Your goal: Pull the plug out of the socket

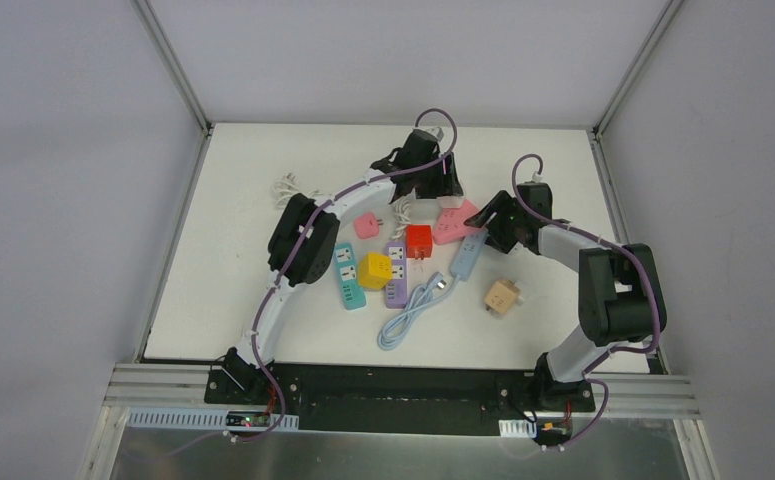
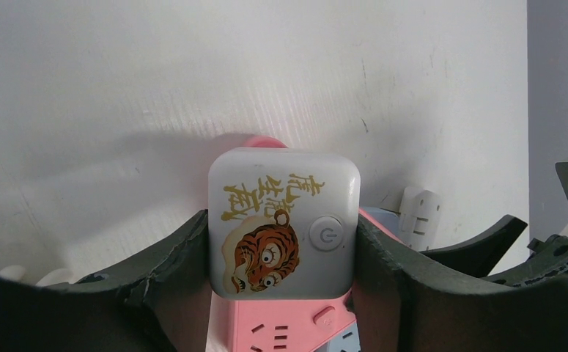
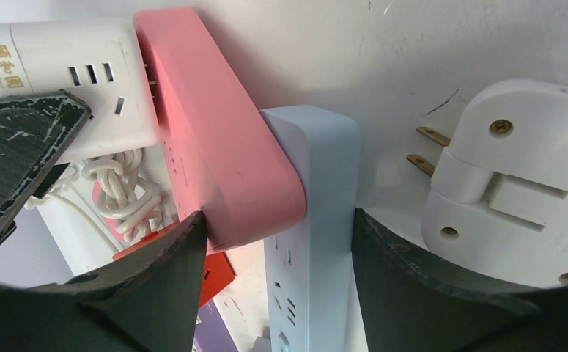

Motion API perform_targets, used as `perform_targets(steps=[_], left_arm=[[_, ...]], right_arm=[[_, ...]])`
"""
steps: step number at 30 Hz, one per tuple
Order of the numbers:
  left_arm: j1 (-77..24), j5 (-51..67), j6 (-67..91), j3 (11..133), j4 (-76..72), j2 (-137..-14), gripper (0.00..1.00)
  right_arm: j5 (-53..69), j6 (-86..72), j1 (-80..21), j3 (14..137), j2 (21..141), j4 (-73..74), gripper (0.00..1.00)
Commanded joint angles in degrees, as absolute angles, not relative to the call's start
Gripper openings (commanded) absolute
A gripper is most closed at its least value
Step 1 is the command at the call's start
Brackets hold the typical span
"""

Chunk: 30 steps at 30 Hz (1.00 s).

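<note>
A white plug block with a tiger picture sits in the end of a pink socket strip. My left gripper is shut on the plug, one finger against each side. In the top view it is over the far end of the pink strip. My right gripper is shut across the pink strip's other end and a light blue strip lying against it. The white plug shows at top left there. In the top view my right gripper is at the strip's right.
A white flat plug with bare prongs lies beside the right finger. A red cube, yellow cube, purple strip, teal strip, small pink plug, tan cube and blue cable crowd the table's middle.
</note>
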<state>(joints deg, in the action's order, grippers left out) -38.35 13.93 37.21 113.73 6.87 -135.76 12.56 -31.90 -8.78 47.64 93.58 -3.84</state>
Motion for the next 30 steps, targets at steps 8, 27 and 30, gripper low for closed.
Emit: perform_targets(steps=[8,27,30], left_arm=[[-42.96,4.09,32.23,120.13,21.15,-130.52,0.0],[-41.57,9.72,31.91,120.71,22.52,-129.77,0.0],[-38.65,21.92,42.68,115.39,11.83,-128.89,0.0]], right_arm=[[6.22,-30.48,-9.63,46.32,97.25,5.26,0.0],[4.87,-29.62,-9.58,46.98,97.66,6.19,0.0],[4.84,-29.76,-9.59,46.62,97.6,5.53,0.0]])
